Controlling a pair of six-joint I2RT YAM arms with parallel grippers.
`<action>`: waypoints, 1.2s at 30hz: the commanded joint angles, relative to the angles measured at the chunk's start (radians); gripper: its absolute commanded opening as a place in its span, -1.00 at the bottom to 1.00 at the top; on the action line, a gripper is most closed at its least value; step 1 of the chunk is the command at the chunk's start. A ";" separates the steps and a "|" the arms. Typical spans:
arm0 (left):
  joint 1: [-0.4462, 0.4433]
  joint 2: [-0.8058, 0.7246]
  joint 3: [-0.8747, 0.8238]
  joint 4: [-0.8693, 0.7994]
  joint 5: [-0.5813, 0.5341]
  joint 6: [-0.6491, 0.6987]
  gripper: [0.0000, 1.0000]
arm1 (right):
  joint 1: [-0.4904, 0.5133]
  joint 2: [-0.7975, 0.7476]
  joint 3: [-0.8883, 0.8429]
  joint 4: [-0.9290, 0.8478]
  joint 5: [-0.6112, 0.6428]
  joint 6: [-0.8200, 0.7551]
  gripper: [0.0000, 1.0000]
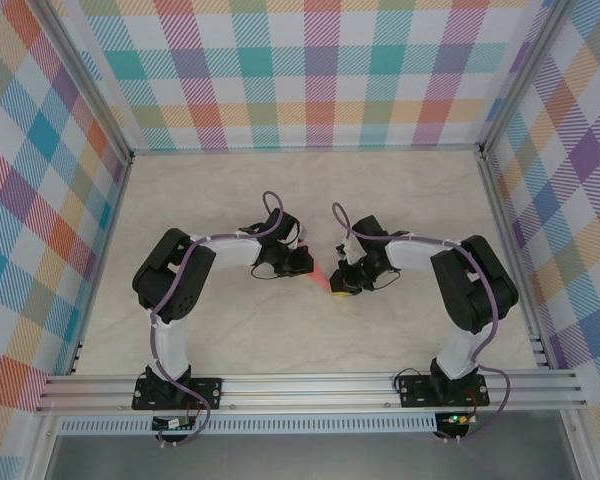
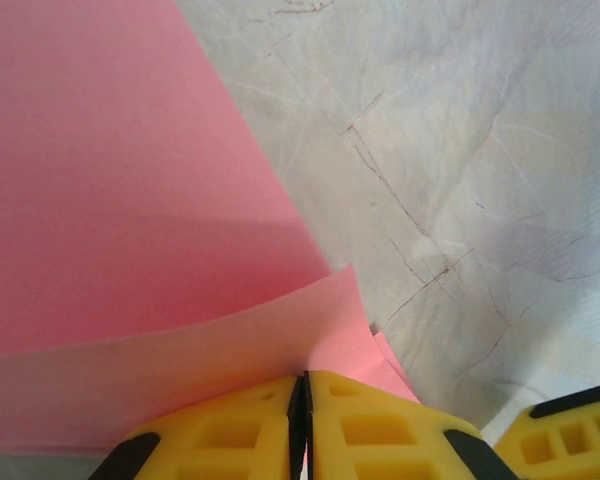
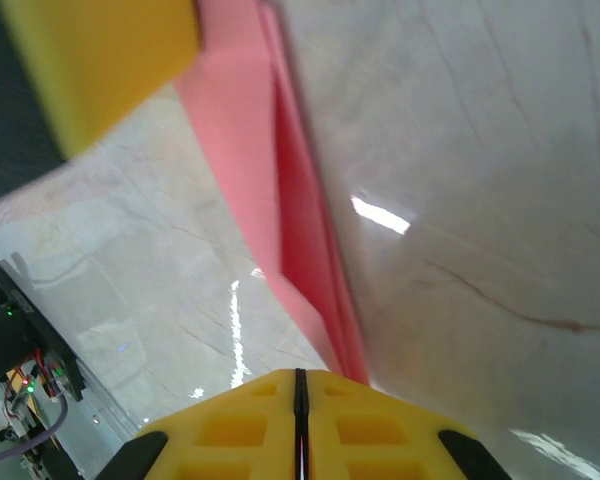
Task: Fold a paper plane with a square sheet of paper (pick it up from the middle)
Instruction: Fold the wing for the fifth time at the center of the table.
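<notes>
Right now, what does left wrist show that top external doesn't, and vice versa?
Left wrist adds: the left gripper shut on the paper, a curled upper layer, and fine cracks in the table. Top external adds: the left arm and right arm, the right gripper meeting the left one mid-table, plaid walls, and the rail. Shared: pink paper, marbled table.

Pale marbled table (image 1: pixel 310 200) enclosed by pastel plaid walls (image 1: pixel 310 70).
</notes>
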 commanded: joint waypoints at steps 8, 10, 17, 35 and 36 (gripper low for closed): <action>0.035 0.109 -0.027 -0.055 -0.168 -0.005 -0.76 | 0.049 0.121 0.135 -0.009 0.010 0.032 -0.81; 0.035 0.108 -0.027 -0.058 -0.169 -0.005 -0.76 | 0.049 0.131 0.130 -0.017 0.032 0.029 -0.81; 0.036 0.108 -0.015 -0.069 -0.182 -0.007 -0.75 | 0.031 0.140 0.060 -0.019 0.067 0.024 -0.82; 0.097 0.091 0.016 -0.067 -0.164 0.014 -0.74 | -0.006 0.107 -0.032 -0.003 0.060 0.032 -0.84; 0.104 0.088 0.016 -0.066 -0.168 0.013 -0.74 | -0.006 0.109 -0.031 -0.005 0.060 0.030 -0.84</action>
